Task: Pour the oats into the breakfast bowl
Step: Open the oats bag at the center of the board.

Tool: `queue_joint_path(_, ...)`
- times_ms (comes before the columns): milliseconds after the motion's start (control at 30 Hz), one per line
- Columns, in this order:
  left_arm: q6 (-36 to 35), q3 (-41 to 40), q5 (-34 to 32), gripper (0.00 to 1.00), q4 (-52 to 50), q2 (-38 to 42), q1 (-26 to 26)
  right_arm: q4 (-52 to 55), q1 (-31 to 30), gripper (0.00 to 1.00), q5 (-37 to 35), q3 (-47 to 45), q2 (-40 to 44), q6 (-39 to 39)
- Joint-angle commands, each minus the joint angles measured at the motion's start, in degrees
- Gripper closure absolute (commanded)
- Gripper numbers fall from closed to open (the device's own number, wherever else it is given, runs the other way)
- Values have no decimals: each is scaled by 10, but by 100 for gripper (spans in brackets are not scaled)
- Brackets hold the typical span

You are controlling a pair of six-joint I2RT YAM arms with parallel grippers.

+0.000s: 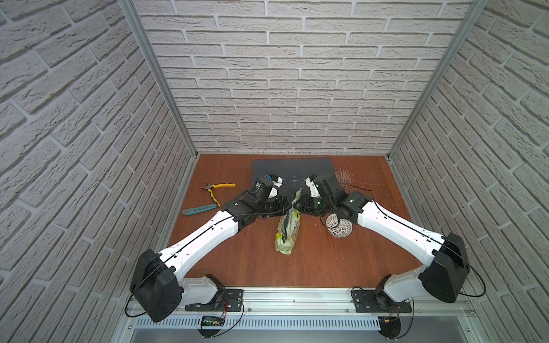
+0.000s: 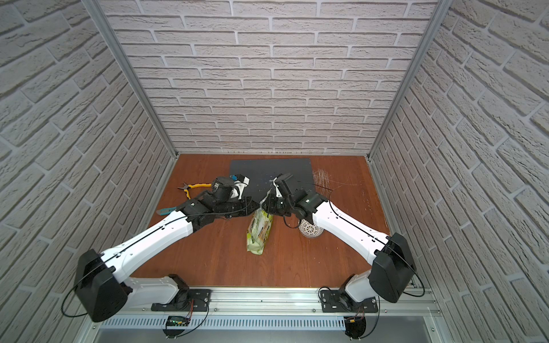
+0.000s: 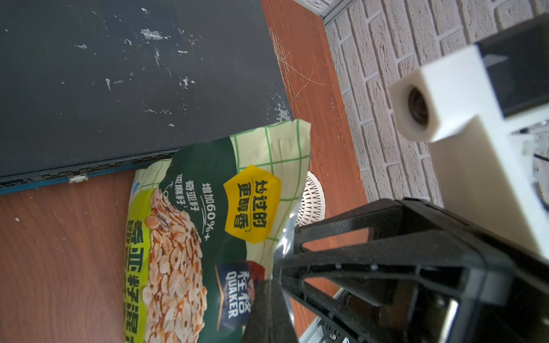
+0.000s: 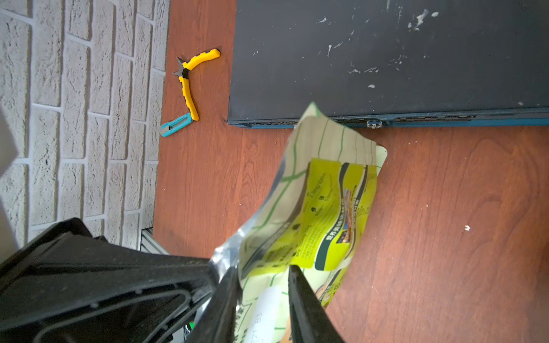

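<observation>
1. In both top views, the green-checked pouch (image 1: 288, 231) (image 2: 260, 234) stands mid-surface, base toward the near edge, with its top caught between two meeting arms. The breakfast bowl (image 1: 340, 227) (image 2: 310, 230) sits just beside it toward the right edge, partly under the right arm. The step in hand looks like readying the pouch to pour. A good lift would carry its mouth over the bowl before any tilt, clear of that arm. Whether the bowl's opening faces up is hard to tell.
2. From the left wrist, the left hand (image 3: 274, 276) is clamped tight on the pouch's (image 3: 193, 222) silver-lined top edge. It is a thin hold, so a slow tilt would guard against the film slipping. The front carries an oat picture, a yellow badge and Chinese writing, and the lattice bowl (image 3: 313, 199) peeps out behind. The oats themselves stay hidden inside.
3. From the right wrist, the right hand (image 4: 263, 276) has its jaws narrowly apart astride the pouch's (image 4: 326, 193) crumpled back wall, not visibly pinching. It would do best to take the body lower down. Yellow pliers (image 4: 190, 83) and a teal cutter (image 4: 175, 124) lie toward the left edge, well apart from the pouch.
</observation>
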State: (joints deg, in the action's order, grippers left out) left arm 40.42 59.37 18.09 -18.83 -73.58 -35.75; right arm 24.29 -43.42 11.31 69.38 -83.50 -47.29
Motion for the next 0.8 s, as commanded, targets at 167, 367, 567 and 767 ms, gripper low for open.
queue_joint_path(167,-6,6,0,100,21,3,-6,-35,-6,63,-17,-13,15,-15)
queue_joint_path(367,-6,8,-4,100,20,5,-7,-3,-6,67,-18,-8,1,-9)
queue_joint_path(567,-7,9,-18,100,19,10,-7,67,-6,86,-31,4,-1,17)
queue_joint_path(767,-8,10,-15,100,24,5,-7,56,-6,97,-12,-4,12,17)
